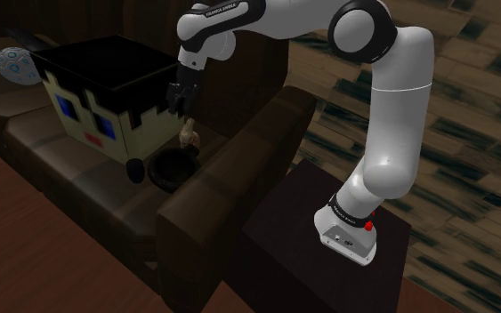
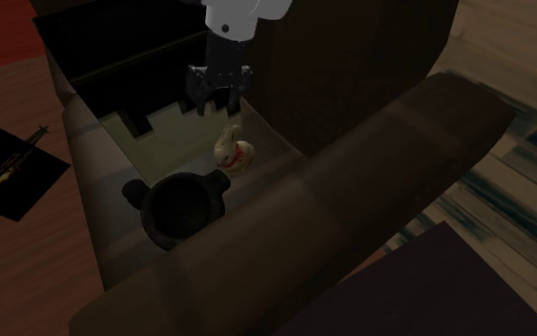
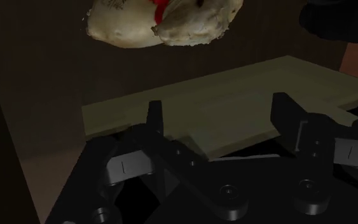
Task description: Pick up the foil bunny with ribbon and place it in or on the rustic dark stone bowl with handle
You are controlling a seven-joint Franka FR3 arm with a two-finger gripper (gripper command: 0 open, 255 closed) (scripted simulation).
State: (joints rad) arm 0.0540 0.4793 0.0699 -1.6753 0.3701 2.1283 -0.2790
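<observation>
As the shoulder view shows it, the all-black two-finger tool (image 1: 186, 112) hangs above the pale gold foil bunny with red ribbon (image 1: 189, 136), which sits on the dark brown sofa (image 1: 217, 213) just beside the dark round stone bowl with stub handle (image 1: 172, 170).

Second exterior view: the bunny is outside the bowl, near the rim beside a stub handle.

Wrist view: the fingers (image 3: 156, 121) are wide apart and hold nothing.

brown sofa (image 1: 213, 209) with four things on it
on the seat cushions: a blocky cube with a pixel face (image 1: 106, 98), a dark bowl with handle (image 1: 172, 169) just beside it, a pale bunny with red ribbon (image 1: 189, 136) near the bowl, and a speckled egg (image 1: 14, 64) at the far end.
</observation>
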